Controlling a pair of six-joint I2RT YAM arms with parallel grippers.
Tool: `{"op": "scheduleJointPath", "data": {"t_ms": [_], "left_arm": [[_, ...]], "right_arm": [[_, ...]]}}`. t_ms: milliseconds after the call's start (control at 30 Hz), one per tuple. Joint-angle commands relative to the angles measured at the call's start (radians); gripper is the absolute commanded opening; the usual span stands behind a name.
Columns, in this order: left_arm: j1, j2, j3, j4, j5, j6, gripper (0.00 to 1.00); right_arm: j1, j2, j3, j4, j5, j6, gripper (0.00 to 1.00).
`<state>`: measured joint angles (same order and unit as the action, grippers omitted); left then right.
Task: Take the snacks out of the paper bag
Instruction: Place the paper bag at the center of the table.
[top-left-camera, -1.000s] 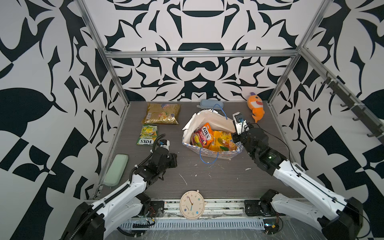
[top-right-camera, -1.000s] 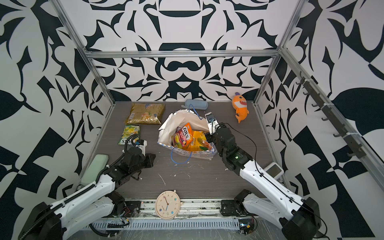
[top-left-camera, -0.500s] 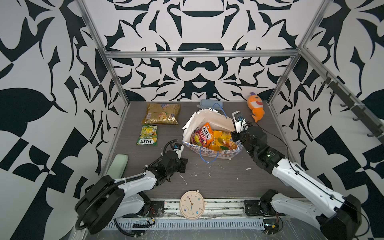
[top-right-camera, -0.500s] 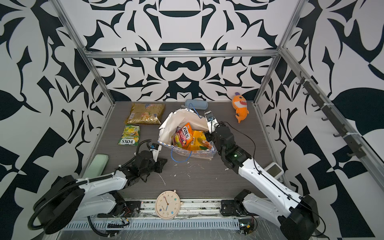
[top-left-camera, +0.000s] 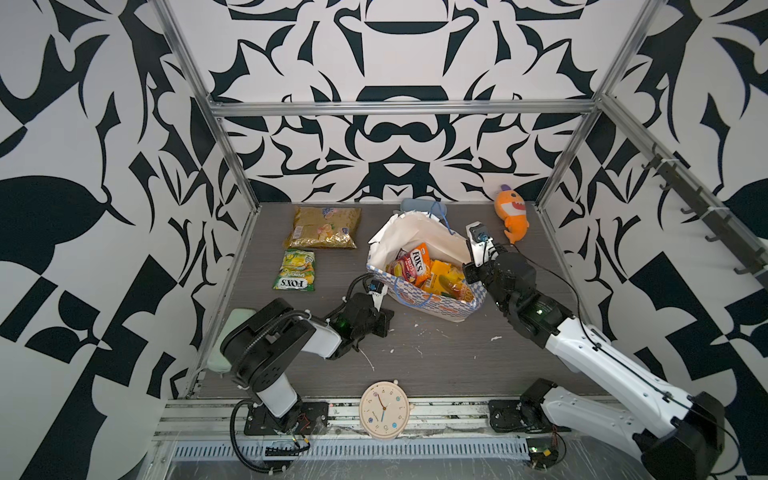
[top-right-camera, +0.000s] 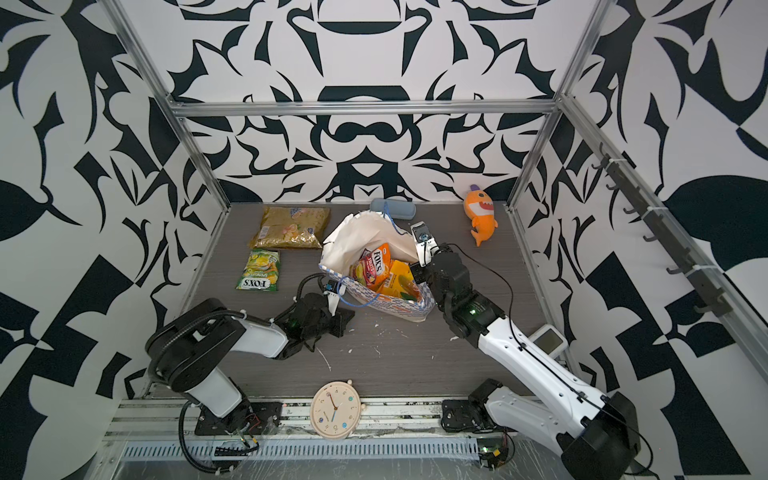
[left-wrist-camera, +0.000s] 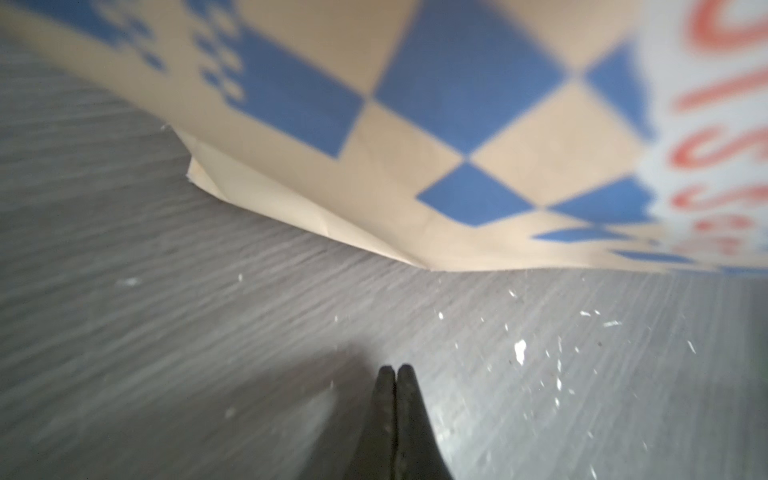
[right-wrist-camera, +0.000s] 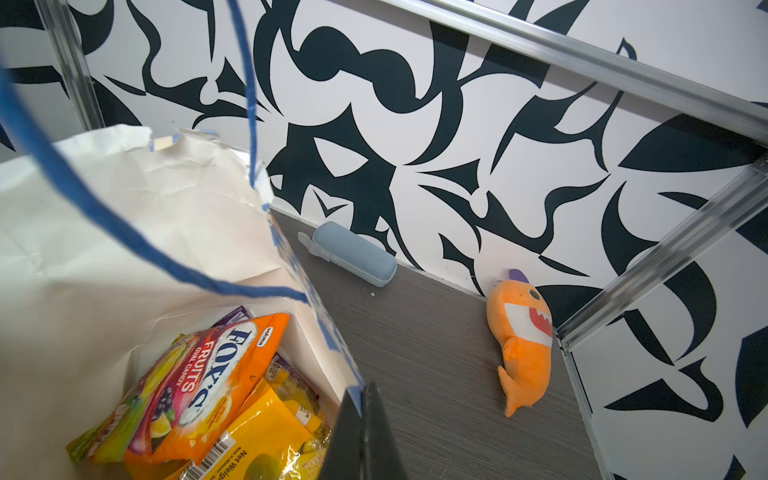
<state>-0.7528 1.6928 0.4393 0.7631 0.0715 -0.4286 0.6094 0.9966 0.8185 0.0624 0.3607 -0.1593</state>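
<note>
In both top views the paper bag (top-left-camera: 409, 235) stands mid-frame on the counter (top-left-camera: 436, 357) with its mouth open. A gold packet (top-left-camera: 324, 228) and a green-yellow FOX'S packet (top-left-camera: 296, 271) lie flat on the counter to its upper left, already out. Inside the bag, a red-orange FOX'S packet (top-left-camera: 413, 266) rests on orange-yellow packets (top-left-camera: 444, 278). The right gripper (top-left-camera: 470, 275) sits at the bag's right rim. The left gripper (top-left-camera: 379, 321) is low by the bag's lower-left corner.

In the left wrist view the left gripper is pressed together and empty. It is just over the counter and points at the bag's checked wall, near it but apart.

In the right wrist view the right gripper is pressed together on the bag's blue-edged rim, apparently pinching it. A purple packet (right-wrist-camera: 235, 313) peeks out behind the red-orange one.

The bag looks part emptied, and the left gripper stands between picks. The next move calls for it to stay low at the bag's left side, pushing and turning the bag while the rim is held steady.
</note>
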Motion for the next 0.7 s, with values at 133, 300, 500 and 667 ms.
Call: {"op": "scheduleJointPath", "data": {"t_ms": [133,300,500,667], "left_arm": [[0.003,0.143,0.112,0.175,0.015,0.055,0.00],[0.028,0.248,0.150,0.338,0.065,0.038,0.00],[0.046,0.175,0.118,0.326,0.009,0.076,0.00],[0.046,-0.107,-0.051,0.262,-0.190,0.158,0.00]], "right_arm": [[-0.002,-0.033,0.062,0.089,0.007,0.009,0.00],[-0.001,-0.020,0.082,0.106,0.007,-0.016,0.00],[-0.001,0.002,0.111,0.113,-0.030,-0.023,0.00],[0.000,0.009,0.099,0.135,-0.096,-0.029,0.00]]}}
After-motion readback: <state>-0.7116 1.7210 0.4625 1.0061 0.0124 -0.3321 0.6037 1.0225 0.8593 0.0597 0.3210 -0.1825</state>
